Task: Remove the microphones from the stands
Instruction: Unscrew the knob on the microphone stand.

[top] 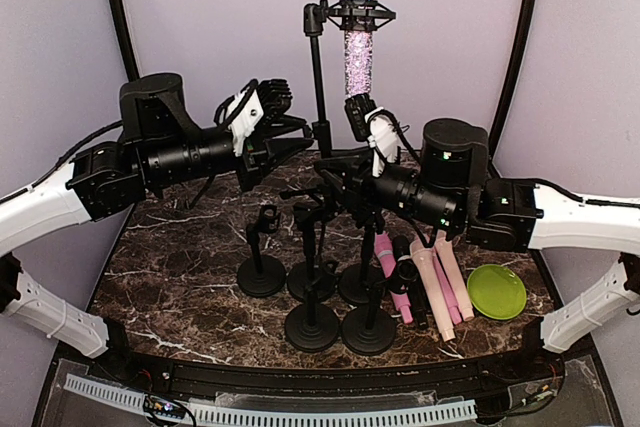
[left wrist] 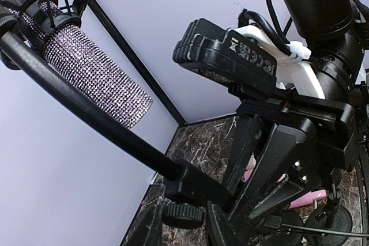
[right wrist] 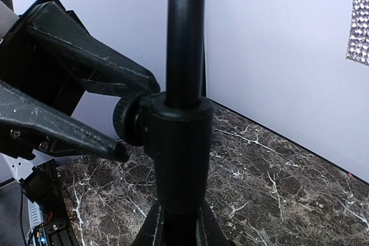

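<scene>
At the top of the tall stand (top: 319,77), one glittery microphone (top: 358,47) sits upright in its clip. Lower on the pole, the right end effector (top: 328,169) is clamped tight. The left end effector (top: 303,146) narrowly straddles the collar knob (right wrist: 124,120); I cannot tell whether it grips. Printed marks (left wrist: 249,51) on the right wrist include a CE mark. In front of the tall stand are five short stands (top: 311,282) and one green plate (top: 497,291).

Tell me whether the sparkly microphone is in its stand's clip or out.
In. The microphone stands upright through the clip at the top of the tall stand.
</scene>
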Robot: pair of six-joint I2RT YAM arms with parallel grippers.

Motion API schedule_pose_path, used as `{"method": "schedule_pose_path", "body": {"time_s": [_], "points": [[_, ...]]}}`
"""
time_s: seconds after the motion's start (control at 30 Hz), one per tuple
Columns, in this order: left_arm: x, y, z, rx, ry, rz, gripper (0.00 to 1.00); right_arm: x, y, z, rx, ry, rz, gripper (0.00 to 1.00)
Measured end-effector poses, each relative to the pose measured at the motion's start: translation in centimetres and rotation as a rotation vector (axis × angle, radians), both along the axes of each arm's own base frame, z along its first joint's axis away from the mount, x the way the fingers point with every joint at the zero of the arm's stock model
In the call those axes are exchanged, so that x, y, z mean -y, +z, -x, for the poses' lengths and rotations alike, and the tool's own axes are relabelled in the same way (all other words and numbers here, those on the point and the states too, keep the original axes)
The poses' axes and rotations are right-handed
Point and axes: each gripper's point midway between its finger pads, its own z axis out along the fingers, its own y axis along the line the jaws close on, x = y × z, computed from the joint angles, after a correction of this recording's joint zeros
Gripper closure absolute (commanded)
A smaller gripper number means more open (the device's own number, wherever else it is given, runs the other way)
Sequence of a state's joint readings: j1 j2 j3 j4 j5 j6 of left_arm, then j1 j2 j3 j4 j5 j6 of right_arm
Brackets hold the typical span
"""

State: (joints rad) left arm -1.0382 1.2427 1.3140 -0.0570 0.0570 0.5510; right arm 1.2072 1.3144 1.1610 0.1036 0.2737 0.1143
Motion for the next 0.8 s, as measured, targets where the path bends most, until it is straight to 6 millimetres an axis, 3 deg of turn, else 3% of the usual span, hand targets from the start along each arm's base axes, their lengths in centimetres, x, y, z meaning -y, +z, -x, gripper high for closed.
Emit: {"method": "schedule_pose_path", "body": {"time_s": [0.33,0.57,0.8], "points": [[-0.2,0.1,-0.3,-0.019,0.024,0.014,1.0,-0.1,0.0,0.0,0.0,0.001,0.009,1.0],[-0.3,0.4,-0.6,-0.14,0.051,0.084,1.0,-0.2,0.4,-0.3,0.011,-0.002,0.038,1.0],[-0.6,1.6,-0.3,-0.372,0.008,0.197,1.0,-0.4,1.5,0.0,0.032,0.015,0.017,1.0]]}}
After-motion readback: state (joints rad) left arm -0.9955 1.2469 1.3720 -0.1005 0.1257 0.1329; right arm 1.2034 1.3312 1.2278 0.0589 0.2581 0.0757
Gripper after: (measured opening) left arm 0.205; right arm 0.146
